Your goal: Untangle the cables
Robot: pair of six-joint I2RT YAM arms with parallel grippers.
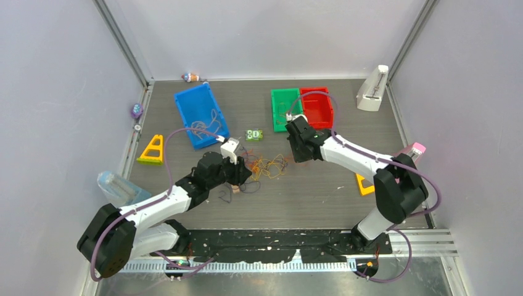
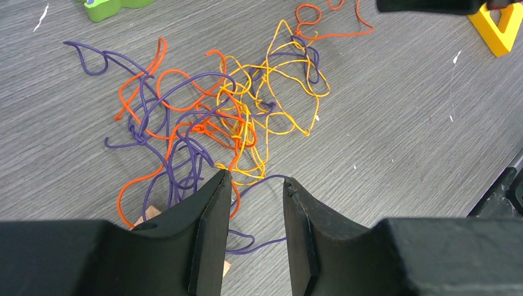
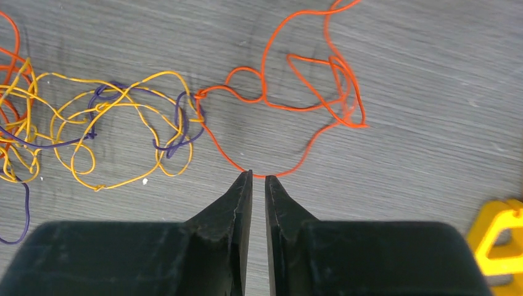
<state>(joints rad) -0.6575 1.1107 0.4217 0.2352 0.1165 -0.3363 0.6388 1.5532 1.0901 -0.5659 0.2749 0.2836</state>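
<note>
The cables (image 1: pixel 269 166) lie in a loose tangle of orange, yellow and purple strands at the table's middle. In the left wrist view the tangle (image 2: pixel 210 111) spreads just beyond my left gripper (image 2: pixel 254 179), which is open, with a purple strand (image 2: pixel 253 243) on the table between its jaws. In the right wrist view an orange strand (image 3: pixel 290 105) loops out from the yellow and purple knot (image 3: pixel 123 117). Its lowest bend passes right at the tips of my right gripper (image 3: pixel 258 176), whose jaws stand only a narrow slit apart. In the top view the left gripper (image 1: pixel 239 179) and the right gripper (image 1: pixel 293 155) flank the tangle.
A blue bin (image 1: pixel 200 114), a green bin (image 1: pixel 285 108) and a red bin (image 1: pixel 317 106) stand at the back. A green toy (image 1: pixel 253 135) lies behind the tangle. Yellow triangles sit at the left (image 1: pixel 152 150) and right (image 1: pixel 364 185). A small wooden block (image 2: pixel 148 216) lies under my left fingers.
</note>
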